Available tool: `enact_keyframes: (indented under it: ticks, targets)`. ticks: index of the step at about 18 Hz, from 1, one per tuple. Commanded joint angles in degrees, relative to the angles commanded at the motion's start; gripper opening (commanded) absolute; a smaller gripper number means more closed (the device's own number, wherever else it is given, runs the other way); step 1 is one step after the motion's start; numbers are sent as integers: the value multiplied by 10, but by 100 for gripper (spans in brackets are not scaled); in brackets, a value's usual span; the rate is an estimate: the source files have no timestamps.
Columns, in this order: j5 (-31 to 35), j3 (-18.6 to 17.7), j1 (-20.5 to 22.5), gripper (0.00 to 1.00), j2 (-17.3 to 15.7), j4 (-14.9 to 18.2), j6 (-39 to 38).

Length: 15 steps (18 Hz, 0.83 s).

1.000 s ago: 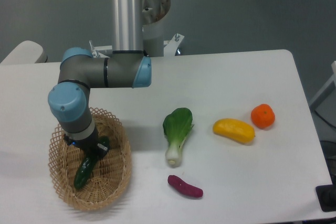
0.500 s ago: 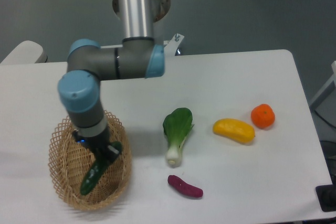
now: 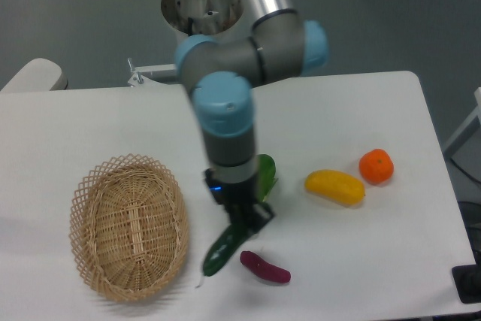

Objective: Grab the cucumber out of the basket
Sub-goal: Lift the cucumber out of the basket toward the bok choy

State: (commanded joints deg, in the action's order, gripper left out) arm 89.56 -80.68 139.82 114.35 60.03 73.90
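My gripper (image 3: 242, 219) is shut on the dark green cucumber (image 3: 220, 252), which hangs tilted from it, lower end down-left, high above the white table. The cucumber is outside the tan wicker basket (image 3: 129, 225), to the right of its rim. The basket holds nothing and lies at the front left. The gripper's fingers are in plain view below the wrist.
A purple sweet potato (image 3: 264, 268) lies on the table below the cucumber's lower end. The bok choy (image 3: 263, 173) is mostly hidden behind the arm. A yellow mango-like fruit (image 3: 335, 186) and an orange (image 3: 376, 165) lie to the right.
The arm has lifted the cucumber out of the basket and swung it right, over the table near the sweet potato. The basket is now bare.
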Motion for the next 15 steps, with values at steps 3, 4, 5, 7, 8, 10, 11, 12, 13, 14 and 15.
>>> enact_keyframes:
  ticks: [3, 4, 5, 7, 8, 10, 11, 12, 13, 14, 15]
  targets:
    - [0, 1, 20, 19, 1, 0, 39]
    - [0, 1, 23, 18, 2, 0, 48]
    - [0, 1, 26, 18, 3, -1, 54]
    - [-1, 1, 33, 18, 4, -1, 61]
    - [0, 2, 34, 18, 4, -1, 65]
    - [-1, 1, 41, 18, 4, 0, 75]
    - [-1, 1, 42, 18, 4, 0, 75]
    - [-1, 1, 42, 18, 4, 0, 76]
    - [-1, 1, 42, 18, 3, 0, 76]
    - [0, 1, 42, 18, 3, 0, 76]
    - [0, 0, 42, 18, 2, 0, 76]
